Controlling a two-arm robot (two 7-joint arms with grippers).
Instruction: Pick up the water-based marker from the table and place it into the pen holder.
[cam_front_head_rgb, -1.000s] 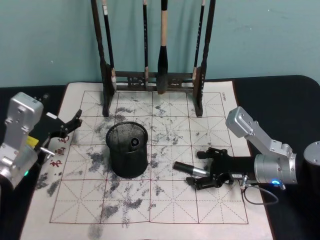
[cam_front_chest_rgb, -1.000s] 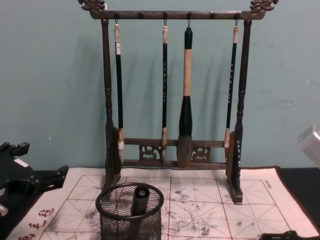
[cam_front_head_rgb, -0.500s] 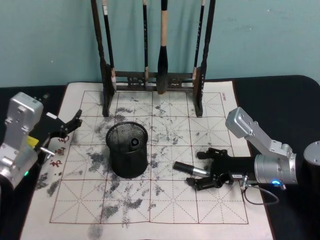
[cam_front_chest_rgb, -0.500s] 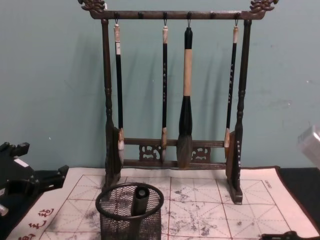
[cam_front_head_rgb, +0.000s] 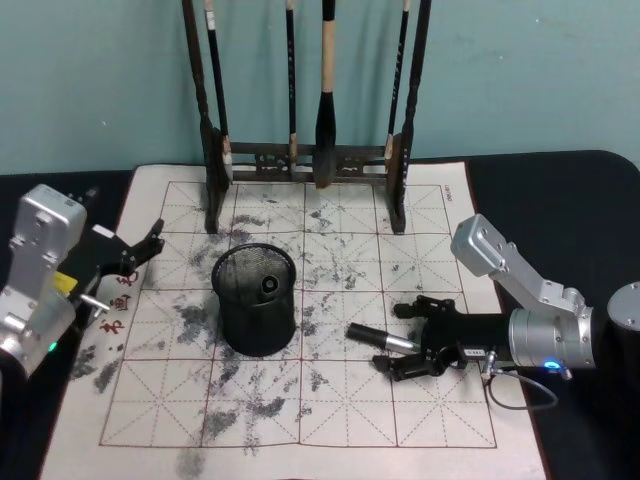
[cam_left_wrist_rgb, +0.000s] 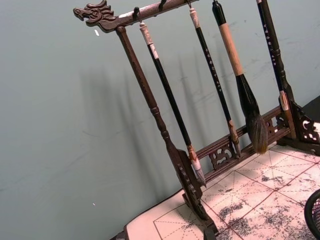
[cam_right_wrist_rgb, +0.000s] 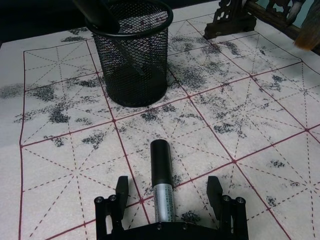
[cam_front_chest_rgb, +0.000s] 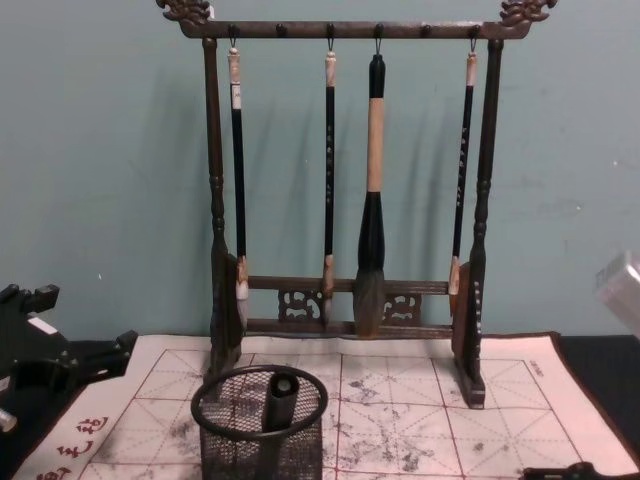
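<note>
The water-based marker (cam_front_head_rgb: 381, 339), silver-bodied with a black cap, lies flat on the ink-stained gridded paper mat (cam_front_head_rgb: 300, 400). My right gripper (cam_front_head_rgb: 397, 338) is low on the mat, open, with one finger on each side of the marker's silver end. In the right wrist view the marker (cam_right_wrist_rgb: 162, 180) lies between the fingers (cam_right_wrist_rgb: 121, 187) without touching them, cap pointing at the pen holder (cam_right_wrist_rgb: 135, 55). The pen holder (cam_front_head_rgb: 255, 300), a black wire-mesh cup, stands left of the marker with a dark pen (cam_front_head_rgb: 269, 285) in it. My left gripper (cam_front_head_rgb: 150, 243) rests open at the mat's left edge.
A tall dark wooden brush rack (cam_front_head_rgb: 305, 160) with hanging calligraphy brushes (cam_front_chest_rgb: 371, 200) stands at the back of the mat, against a teal wall. Black table surface (cam_front_head_rgb: 560, 200) surrounds the mat. Bare mat lies in front of the holder.
</note>
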